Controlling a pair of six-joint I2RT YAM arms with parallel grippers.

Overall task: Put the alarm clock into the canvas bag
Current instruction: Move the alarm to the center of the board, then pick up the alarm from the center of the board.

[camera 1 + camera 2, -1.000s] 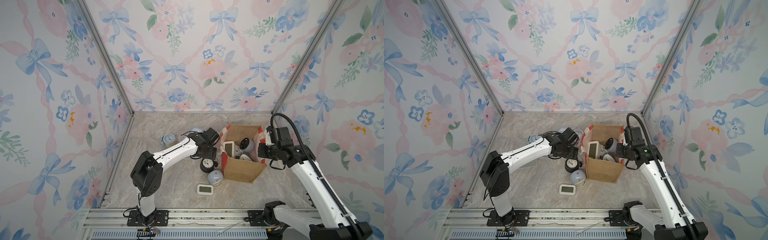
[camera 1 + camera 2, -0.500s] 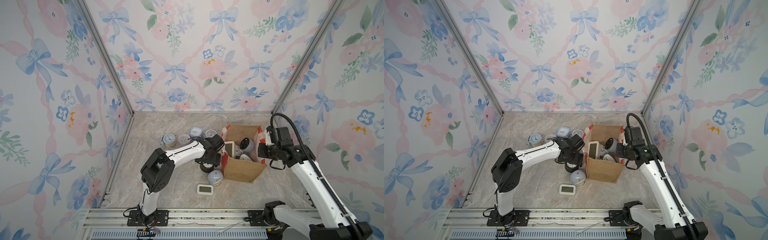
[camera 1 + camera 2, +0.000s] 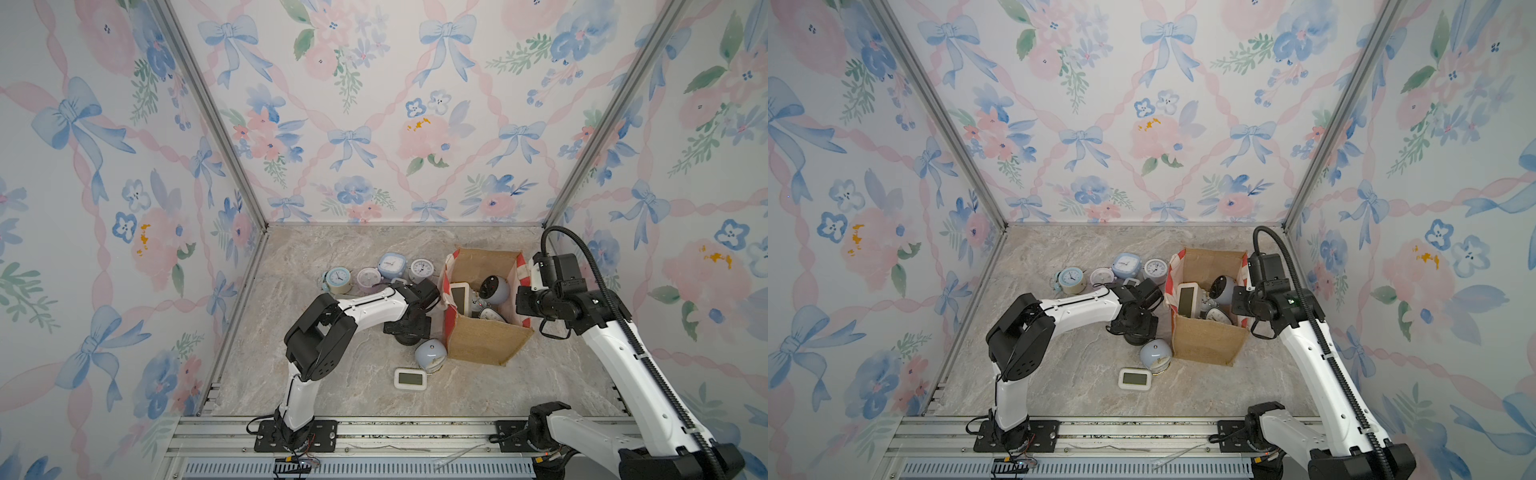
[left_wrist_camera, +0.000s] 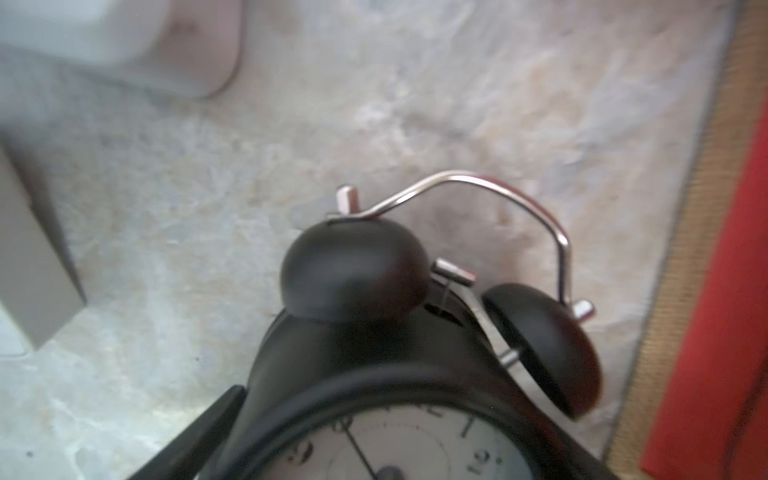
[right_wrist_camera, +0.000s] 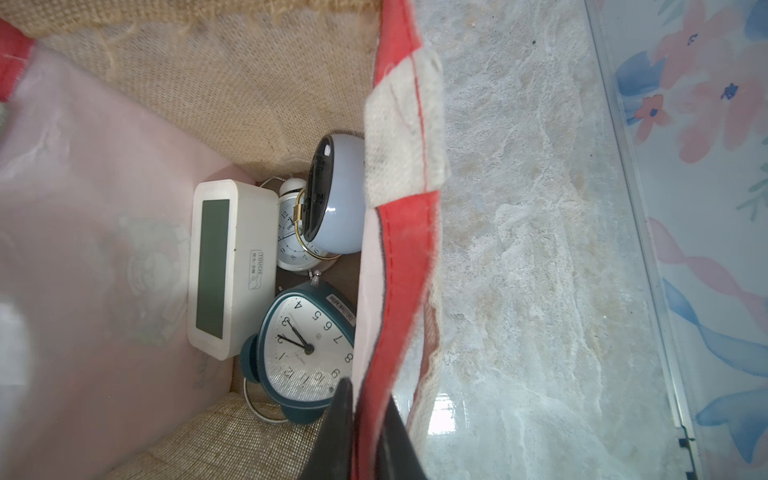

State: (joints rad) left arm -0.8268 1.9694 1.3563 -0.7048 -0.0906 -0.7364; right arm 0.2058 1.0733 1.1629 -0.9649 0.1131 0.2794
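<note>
Top views, entries left to right.

1. Back row on the tabletop (image 3: 332, 374): blue round clock (image 3: 337, 277), lilac clock (image 3: 368, 277), square clock (image 3: 392, 265), pale round clock (image 3: 422, 270). The lilac one's lower edge is cut by the left arm (image 3: 365, 307).
2. Black clock (image 4: 374, 353): on the tabletop just beside the bag (image 3: 482, 345), outside it. In both top views the left wrist covers nearly all of it and only a dark edge shows. In the left wrist view the twin bells and wire handle are clear, and the dial is cut off by the frame.
3. Left fingers (image 4: 195, 436): spread wide to either side of the black clock. One lies along its body, the other is barely in frame. Whether they clamp it cannot be told. Blurred pale shapes at that frame's edge are unidentifiable.
4. Dome clock (image 3: 431, 354): just beside the bag's near corner. Flat digital clock (image 3: 410, 378): near it.
5. Bag: upright, mouth open. The right wrist view shows inside it a white digital clock (image 5: 224, 266), teal clock (image 5: 307, 340), ball clock (image 5: 340, 195) and cream clock (image 5: 289, 232), the last half hidden behind the ball clock.
6. Right fingers (image 5: 338, 428): closed, pinching the bag's red side rim.
</note>
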